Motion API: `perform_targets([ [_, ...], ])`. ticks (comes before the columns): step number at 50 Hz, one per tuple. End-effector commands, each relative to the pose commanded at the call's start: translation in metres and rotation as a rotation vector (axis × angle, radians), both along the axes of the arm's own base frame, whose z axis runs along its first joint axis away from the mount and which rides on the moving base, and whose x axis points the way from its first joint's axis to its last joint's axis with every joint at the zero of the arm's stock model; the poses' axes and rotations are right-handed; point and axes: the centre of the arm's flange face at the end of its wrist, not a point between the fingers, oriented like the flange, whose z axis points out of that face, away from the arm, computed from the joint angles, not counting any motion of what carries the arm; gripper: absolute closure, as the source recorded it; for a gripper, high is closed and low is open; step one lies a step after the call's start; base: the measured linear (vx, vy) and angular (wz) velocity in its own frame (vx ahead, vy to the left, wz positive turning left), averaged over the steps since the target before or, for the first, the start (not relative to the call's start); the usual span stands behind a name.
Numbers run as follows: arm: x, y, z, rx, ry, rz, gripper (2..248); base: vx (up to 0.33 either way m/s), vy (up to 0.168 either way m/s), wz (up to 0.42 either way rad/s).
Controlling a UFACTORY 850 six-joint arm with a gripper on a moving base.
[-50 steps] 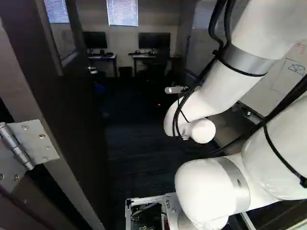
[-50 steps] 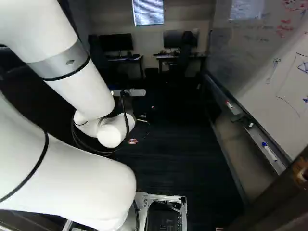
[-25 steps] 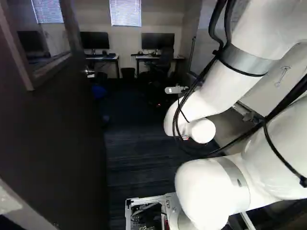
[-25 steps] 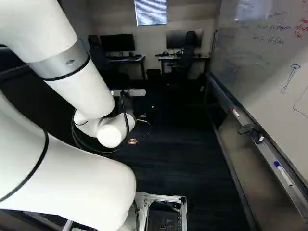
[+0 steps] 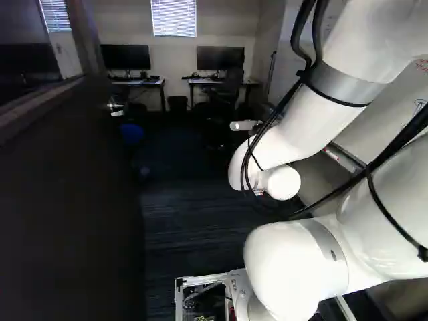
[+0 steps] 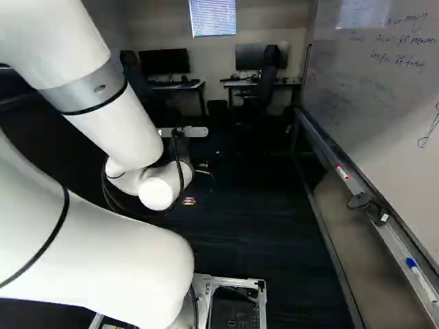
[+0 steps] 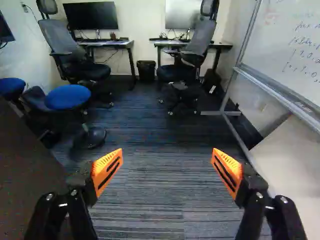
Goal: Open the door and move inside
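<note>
With the hand [image 7: 167,167] spread apart and empty, the base [image 6: 236,281] needed to roll slowly inside, clear of both the open door [image 5: 67,194] and whiteboard [image 6: 370,89].

Over here the door [image 5: 73,221] fills the left of the left base view, the arm [image 5: 294,134] to its right. The whiteboard [image 6: 384,103] lines the right of the right base view, markers [image 6: 420,279] on its ledge [image 6: 396,248]. Along the far wall [image 6: 185,48] stand two desks [image 7: 162,44], a monitor [image 7: 90,16] on each, a chair [image 7: 82,72] by each, a bin [image 7: 146,71] between. Two stools [image 7: 67,96] stand beyond the door.
</note>
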Motion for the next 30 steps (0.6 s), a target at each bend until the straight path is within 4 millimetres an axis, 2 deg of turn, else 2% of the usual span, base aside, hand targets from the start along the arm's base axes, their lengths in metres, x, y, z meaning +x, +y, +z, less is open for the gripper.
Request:
perform_targets([
  [30, 0.0, 0.0, 0.0, 0.0, 0.0, 0.0, 3, 0.19, 0.0, -0.003],
])
